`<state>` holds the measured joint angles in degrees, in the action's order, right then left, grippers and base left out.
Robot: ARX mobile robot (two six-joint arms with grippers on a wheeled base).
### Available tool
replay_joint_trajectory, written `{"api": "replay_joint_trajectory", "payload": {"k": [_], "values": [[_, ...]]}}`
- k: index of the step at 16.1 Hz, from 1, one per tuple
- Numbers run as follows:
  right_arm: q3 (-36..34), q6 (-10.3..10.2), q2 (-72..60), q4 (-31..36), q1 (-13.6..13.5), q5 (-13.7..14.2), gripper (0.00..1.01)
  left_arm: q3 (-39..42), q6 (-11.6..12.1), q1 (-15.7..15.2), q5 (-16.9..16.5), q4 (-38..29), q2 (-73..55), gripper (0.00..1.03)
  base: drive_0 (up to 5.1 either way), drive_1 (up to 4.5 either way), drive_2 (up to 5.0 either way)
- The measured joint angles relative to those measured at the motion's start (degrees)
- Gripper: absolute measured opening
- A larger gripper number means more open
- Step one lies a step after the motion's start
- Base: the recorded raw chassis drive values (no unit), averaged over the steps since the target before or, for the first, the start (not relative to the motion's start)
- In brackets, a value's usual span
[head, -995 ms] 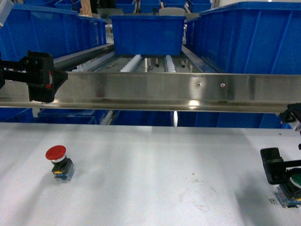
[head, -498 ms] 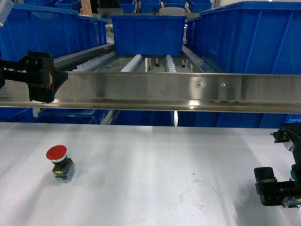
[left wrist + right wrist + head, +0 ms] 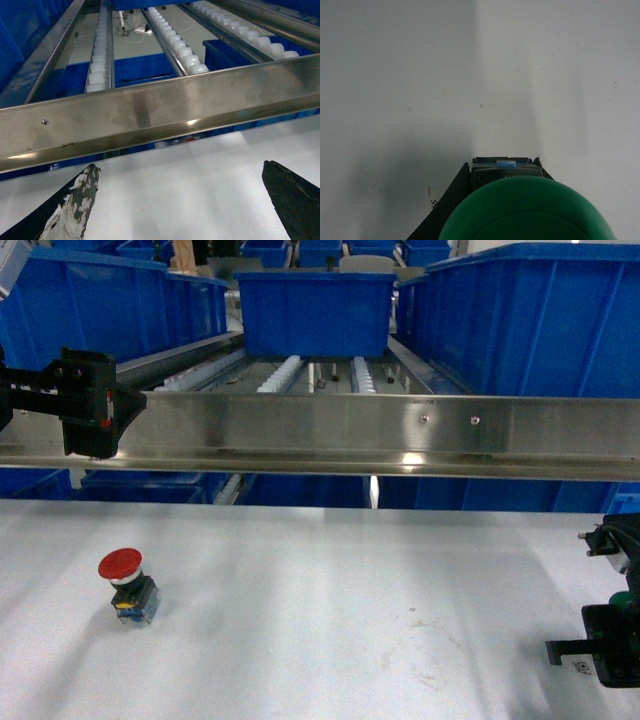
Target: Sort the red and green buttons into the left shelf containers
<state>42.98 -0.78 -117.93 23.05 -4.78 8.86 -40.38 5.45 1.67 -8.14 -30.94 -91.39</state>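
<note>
Counts on the table and shelf

One red button (image 3: 119, 564), one green button (image 3: 525, 210), two grippers: left (image 3: 180, 200) and right (image 3: 600, 645). At least four blue bins (image 3: 313, 310) sit along the shelf.

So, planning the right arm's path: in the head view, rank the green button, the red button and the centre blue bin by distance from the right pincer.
1. Green button: in the right pincer.
2. Red button: far left on the table.
3. Centre blue bin: on the shelf rollers behind.

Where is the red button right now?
The red button stands alone on the white table, on the left of the head view, below the steel rail and the left gripper.
</note>
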Motion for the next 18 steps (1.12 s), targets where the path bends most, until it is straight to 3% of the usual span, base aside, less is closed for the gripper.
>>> {"api": "replay_joint_trajectory", "payload": {"k": [3,5,9,11,14,15,16,18], "values": [[-5.4,2.5,10.3,10.0,2.0,-2.3,0.28,0.0,0.0,0.0,0.0,0.0,0.0,0.98,0.0,0.00,0.0],[-7.6,3.4,21.1,15.7,4.8,-5.9,0.28,0.0,0.0,0.0,0.0,0.0,0.0,0.98,0.0,0.00,0.0],[-15.8,2.6,38.8,18.3,11.0,-10.9,0.28,0.0,0.0,0.0,0.0,0.0,0.0,0.98,0.0,0.00,0.0],[-21.7,1.3,49.2,16.5,12.7,-11.5,0.28,0.0,0.0,0.0,0.0,0.0,0.0,0.98,0.0,0.00,0.0],[-26.9,0.2,56.7,15.5,10.3,-12.2,0.28,0.0,0.0,0.0,0.0,0.0,0.0,0.98,0.0,0.00,0.0],[-27.7,-0.3,56.7,15.2,8.7,-11.7,0.28,0.0,0.0,0.0,0.0,0.0,0.0,0.98,0.0,0.00,0.0],[-27.9,-0.3,56.0,14.9,6.9,-13.1,0.28,0.0,0.0,0.0,0.0,0.0,0.0,0.98,0.0,0.00,0.0],[-27.9,-0.3,55.0,15.0,6.6,-13.6,0.28,0.0,0.0,0.0,0.0,0.0,0.0,0.98,0.0,0.00,0.0]]}}
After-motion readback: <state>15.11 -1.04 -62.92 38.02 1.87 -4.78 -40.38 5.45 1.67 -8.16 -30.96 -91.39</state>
